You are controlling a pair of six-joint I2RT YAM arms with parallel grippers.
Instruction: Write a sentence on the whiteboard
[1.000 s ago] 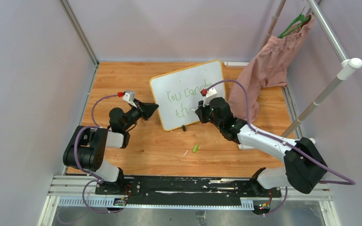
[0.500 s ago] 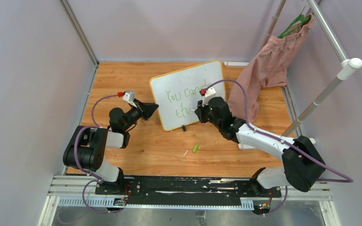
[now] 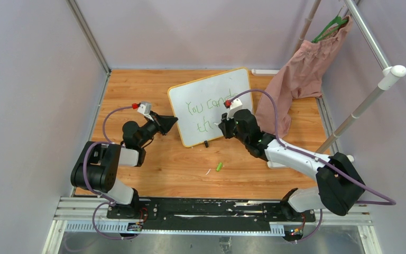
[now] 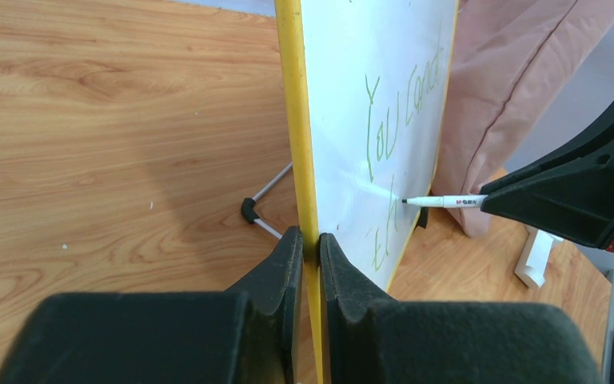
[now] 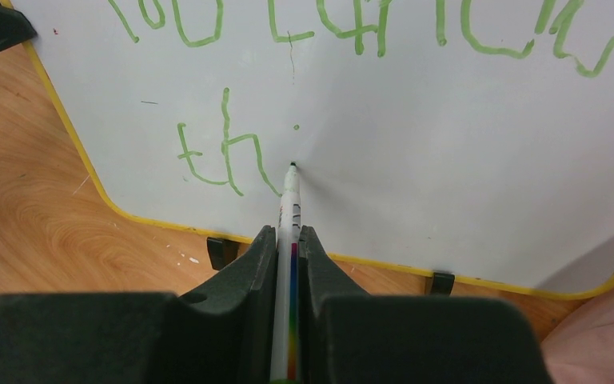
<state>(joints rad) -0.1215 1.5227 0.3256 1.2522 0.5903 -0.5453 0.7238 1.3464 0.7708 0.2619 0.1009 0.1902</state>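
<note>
On the table (image 3: pixel 158 164), the whiteboard (image 3: pixel 206 90) is pinched at its rim by the left jaws; a marker (image 5: pixel 290 204), tip beside the sentence's (image 3: pixel 207 107) "th", is pinched by the right jaws.

Desk: light-brown wood-grain desk (image 3: pixel 137 90), enclosed by pale grey wall panels (image 3: pixel 31 79).
Garment: dusty-pink cloth garment (image 3: pixel 301 79) on a green plastic hanger (image 3: pixel 332 25), lower end draped onto the desk's far right.
Rack: white metal tube rack (image 3: pixel 373 39), slanting over the right side.
Cap: small green plastic cap (image 3: pixel 219 166), lying on bare wood near the front middle, tiny white scrap (image 3: pixel 208 172) just beside.
</note>
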